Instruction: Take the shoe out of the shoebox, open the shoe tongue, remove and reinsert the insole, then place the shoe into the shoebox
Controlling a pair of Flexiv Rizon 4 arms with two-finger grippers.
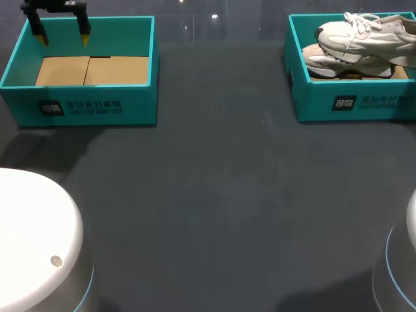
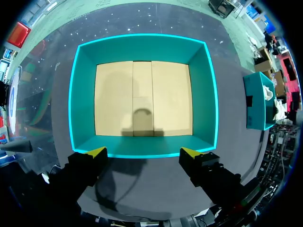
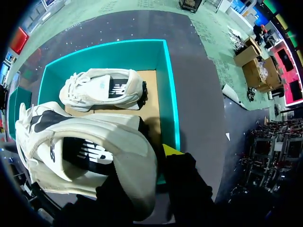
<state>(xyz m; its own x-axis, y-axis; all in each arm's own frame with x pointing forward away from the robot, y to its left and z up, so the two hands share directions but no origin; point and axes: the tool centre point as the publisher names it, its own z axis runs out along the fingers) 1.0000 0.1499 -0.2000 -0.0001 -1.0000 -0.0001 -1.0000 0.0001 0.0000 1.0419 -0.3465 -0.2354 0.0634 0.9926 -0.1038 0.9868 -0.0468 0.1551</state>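
Here, right fingers (image 3: 142, 163) clamped on heel of white shoe (image 3: 85, 142), second shoe (image 3: 102, 89) ahead of them inside teal shoebox (image 3: 168, 94), left fingers (image 2: 144, 152) apart, above near wall of other box (image 2: 142, 47).

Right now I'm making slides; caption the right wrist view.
White shoe at the right gripper, second shoe lying in teal shoebox.

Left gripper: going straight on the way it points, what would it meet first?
Likely the cardboard floor of the box under the left gripper, near its wall; depth is unclear, so the rim could come first.
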